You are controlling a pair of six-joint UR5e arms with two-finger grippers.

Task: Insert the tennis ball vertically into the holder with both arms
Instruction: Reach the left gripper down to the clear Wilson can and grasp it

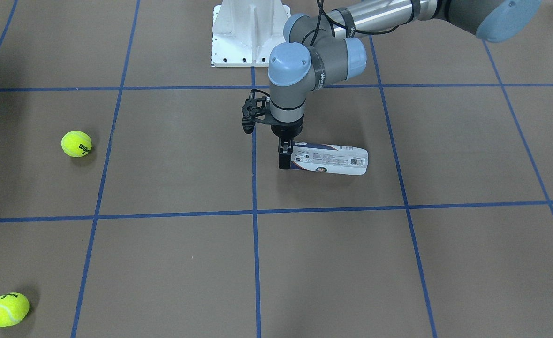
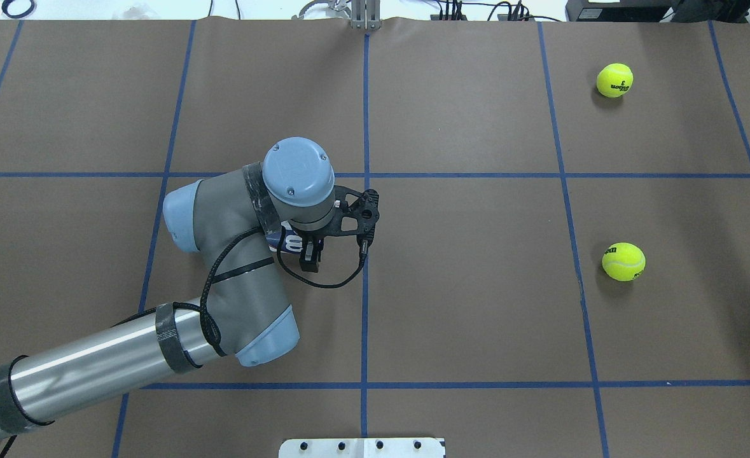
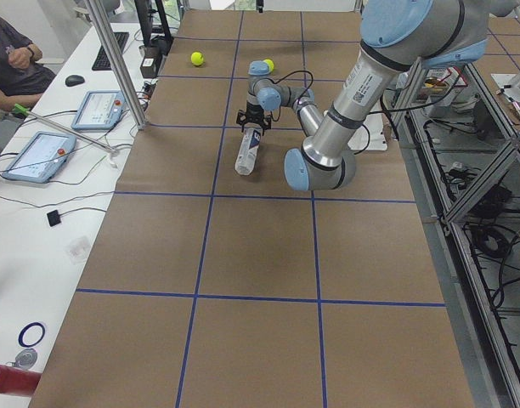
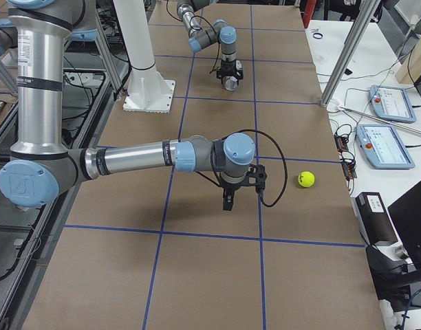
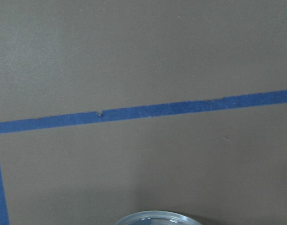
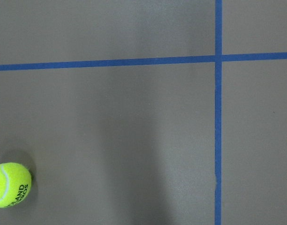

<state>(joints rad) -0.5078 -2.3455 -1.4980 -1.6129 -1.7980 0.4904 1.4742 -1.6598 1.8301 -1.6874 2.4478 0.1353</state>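
Where holder (image 1: 332,159) lies sideways, left gripper (image 1: 284,160) at its end; grip cannot tell.

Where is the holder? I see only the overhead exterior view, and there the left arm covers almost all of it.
Observer: In the front-facing view the holder lies on its side on the table.
Operator: Which way does it point?
Observer: Its length runs toward the robot's left side; the left gripper stands at the end nearer the table's middle.
Operator: Does the left wrist camera see it?
Observer: Only a clear curved rim at the lower edge of that view.
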